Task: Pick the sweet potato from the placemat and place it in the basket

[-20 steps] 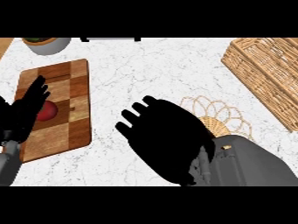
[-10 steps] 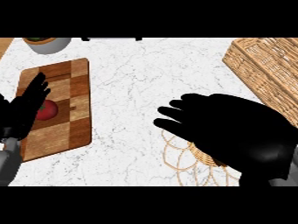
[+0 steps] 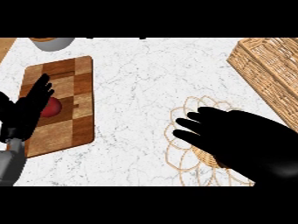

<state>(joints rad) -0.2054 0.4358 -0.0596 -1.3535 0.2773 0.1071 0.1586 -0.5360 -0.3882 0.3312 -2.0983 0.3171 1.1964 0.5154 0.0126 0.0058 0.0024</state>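
Change since earlier frames: right hand [image 3: 254, 146] has travelled from counter centre toward 4 o'clock and now lies over the placemat [image 3: 180, 151]; left hand [image 3: 23, 109] has held its place.
Left hand: at 9 o'clock, fingers straight and spread, pointing toward 1 o'clock, holding nothing; rests over the left part of the cutting board [image 3: 60, 105].
Left forearm: grey, enters from the lower edge at 8 o'clock.
Cutting board: wooden, checkered, long side running 12 to 6 o'clock, lying flat on the counter [image 3: 138, 87].
Red item: a round red object [image 3: 52, 107] sits on the board, partly hidden behind the left hand's fingers.
Bowl: a grey bowl [image 3: 51, 43] at 11 o'clock, cut off by the upper edge, apart from the board.
Counter: white marbled top; a wooden strip shows at the far 10 o'clock corner.
Placemat: woven, looped rim, at 5 o'clock; its left, upper and lower rim and part of its centre show, the rest is covered by the right hand.
Right hand: fingers extended and slightly apart, pointing toward 10 o'clock, palm down over the placemat; no curl round anything visible.
Sweet potato: not discernible; the placemat centre is partly hidden beneath the right hand.
Basket: wicker basket [image 3: 277, 74] at 2 o'clock, just beyond the placemat, apart from the right hand.
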